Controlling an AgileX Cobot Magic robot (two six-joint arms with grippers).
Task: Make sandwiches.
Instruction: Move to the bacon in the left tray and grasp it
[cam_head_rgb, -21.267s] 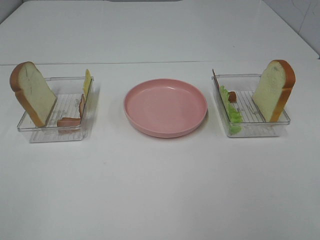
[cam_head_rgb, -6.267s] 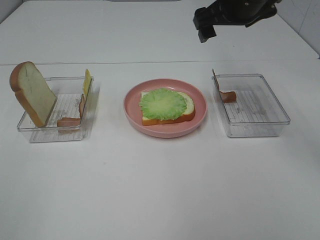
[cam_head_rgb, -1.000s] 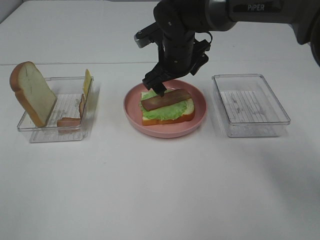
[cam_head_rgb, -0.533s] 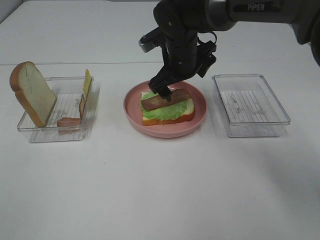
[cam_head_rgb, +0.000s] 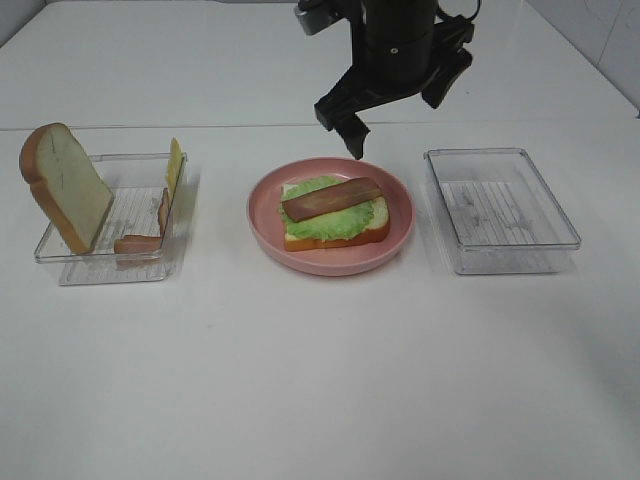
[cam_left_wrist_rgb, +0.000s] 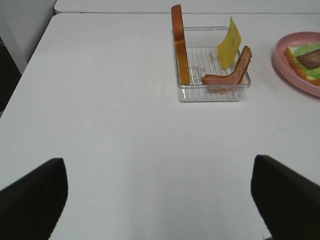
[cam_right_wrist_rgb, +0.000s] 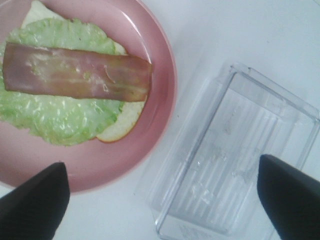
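Right gripper (cam_head_rgb: 345, 128): fingers spread wide, nothing held between them; it hangs above the far edge of the plate, clear of the food.
Right fingers (cam_right_wrist_rgb: 33, 206): two dark tips far apart in the wrist view, with the plate and the right tray showing between them.
Left gripper (cam_left_wrist_rgb: 160, 192): also wide open and holding nothing; out of the high view, and hanging over bare table well short of the left tray.
Sandwich (cam_head_rgb: 335, 215): half built, lying flat in the plate at the middle of the table.
Base slice (cam_head_rgb: 375, 232): white bread with an orange-brown crust, at the bottom of the stack.
Lettuce (cam_head_rgb: 322, 226): ruffled green leaf covering most of the base slice.
Bacon strip (cam_head_rgb: 332, 198): one long brown strip lying across the lettuce, topmost layer, tilted slightly off the slice's edges.
Plate (cam_head_rgb: 330, 266): round, pink, between the two trays and touching neither.
Right tray (cam_head_rgb: 500, 266): clear plastic, just beside the plate.
Left tray (cam_head_rgb: 62, 270): clear plastic, on the plate's other side.
Spare slice (cam_head_rgb: 65, 185): bread standing on edge, leaning at the tray's outer end.
Cheese (cam_head_rgb: 175, 165): thin yellow slice upright against the inner wall.
Spare bacon (cam_head_rgb: 140, 243): curled strips near the cheese, at the tray's near inner corner.
Table (cam_head_rgb: 320, 380): plain white.
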